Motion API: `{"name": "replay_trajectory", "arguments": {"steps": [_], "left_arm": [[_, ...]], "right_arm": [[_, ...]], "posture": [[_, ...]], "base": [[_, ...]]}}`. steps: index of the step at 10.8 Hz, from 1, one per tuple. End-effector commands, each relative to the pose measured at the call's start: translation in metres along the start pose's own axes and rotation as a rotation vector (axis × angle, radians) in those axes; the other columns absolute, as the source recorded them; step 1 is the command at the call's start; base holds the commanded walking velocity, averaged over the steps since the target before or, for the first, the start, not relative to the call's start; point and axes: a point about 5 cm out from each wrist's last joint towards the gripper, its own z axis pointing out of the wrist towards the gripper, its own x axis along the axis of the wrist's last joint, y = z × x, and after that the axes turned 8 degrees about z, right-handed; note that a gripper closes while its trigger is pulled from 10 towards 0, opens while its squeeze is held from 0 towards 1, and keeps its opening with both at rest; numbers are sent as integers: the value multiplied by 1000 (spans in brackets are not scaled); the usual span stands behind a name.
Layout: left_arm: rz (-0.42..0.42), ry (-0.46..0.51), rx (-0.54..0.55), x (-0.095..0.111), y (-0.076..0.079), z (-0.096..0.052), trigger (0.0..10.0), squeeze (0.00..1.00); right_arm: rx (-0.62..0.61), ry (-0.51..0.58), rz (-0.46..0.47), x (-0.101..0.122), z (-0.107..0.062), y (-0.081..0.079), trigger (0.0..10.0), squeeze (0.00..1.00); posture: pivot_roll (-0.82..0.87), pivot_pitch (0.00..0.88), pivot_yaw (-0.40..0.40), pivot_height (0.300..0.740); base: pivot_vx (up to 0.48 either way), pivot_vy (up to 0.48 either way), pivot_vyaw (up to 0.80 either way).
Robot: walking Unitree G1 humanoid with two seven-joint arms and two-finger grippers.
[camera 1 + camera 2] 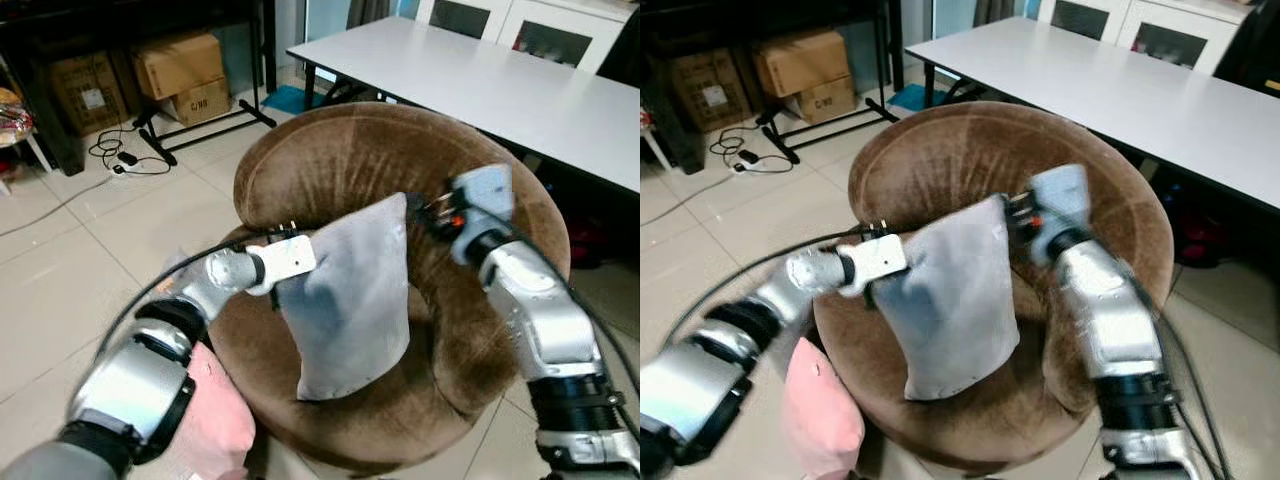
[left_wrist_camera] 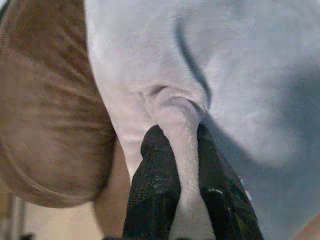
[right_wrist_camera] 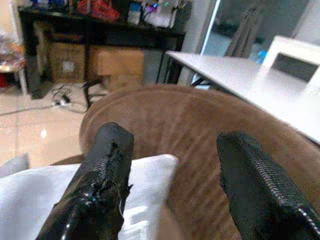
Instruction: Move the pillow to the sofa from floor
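Observation:
A grey pillow (image 1: 350, 300) hangs upright over the seat of the round brown sofa chair (image 1: 330, 160), its lower edge near the seat cushion. My left gripper (image 2: 181, 150) is shut on a fold of the grey pillow (image 2: 240, 60) at its left edge, next to the white wrist (image 1: 290, 258). My right gripper (image 3: 172, 165) stands open beside the pillow's top right corner (image 3: 150, 167), one finger (image 3: 105, 170) over the fabric, nothing pinched between them. The right wrist (image 1: 470, 215) sits in front of the brown backrest (image 3: 190, 120).
A pink pillow (image 1: 825, 415) lies on the tiled floor by the chair's left front. A long white table (image 1: 480, 70) stands behind on the right. Cardboard boxes (image 1: 180, 70), a black stand and cables (image 1: 125, 155) sit at the back left.

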Motion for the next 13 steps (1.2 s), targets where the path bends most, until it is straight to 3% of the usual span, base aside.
{"name": "replay_trajectory", "arguments": {"steps": [1, 2, 3, 4, 5, 6, 7, 10, 13], "left_arm": [[97, 6, 9, 10, -13, 0, 0, 0], [130, -13, 39, 10, -23, -3, 0, 0], [186, -82, 150, 8, -54, -17, 0, 0], [205, -106, 217, 8, -72, -27, 0, 0], [277, -123, 347, 16, -100, -41, 0, 0], [345, -86, 422, 30, -117, -47, 0, 0], [427, -59, 439, 41, -121, -46, 0, 0], [496, -63, 413, 46, -116, -38, 0, 0], [554, 20, 384, 64, -103, -22, 0, 0]], "right_arm": [[-5, 49, -7, 11, 2, 4, 10000, 1000], [-5, 61, -19, 15, 3, 6, 10000, 1000], [-45, 70, -32, 16, 4, 15, 10000, 1000], [-83, 72, -24, 15, 3, 20, 10000, 1000], [-134, 68, -17, 10, 0, 23, 10000, 1000], [-191, 63, -4, 4, -3, 26, 10000, 1000], [-253, 60, 17, -1, -6, 32, 10000, 1000], [-283, 73, 29, -3, -8, 29, 10000, 1000], [-310, 93, 37, -2, -11, 30, 10000, 1000]], "posture": [[-88, 0, -9, 740], [-89, 0, -7, 740], [-94, 0, 5, 740], [-94, 0, 5, 740], [-95, 0, 18, 740], [-95, 0, 21, 740], [-95, 0, 21, 740], [-106, 0, 30, 740], [-119, 0, 35, 740]], "base": [[0, 0, 0], [0, 0, 0], [0, 0, 0], [0, 0, 0], [0, 0, 0], [0, 0, 0], [0, 0, 0], [0, 0, 0], [0, 0, 0]]}}
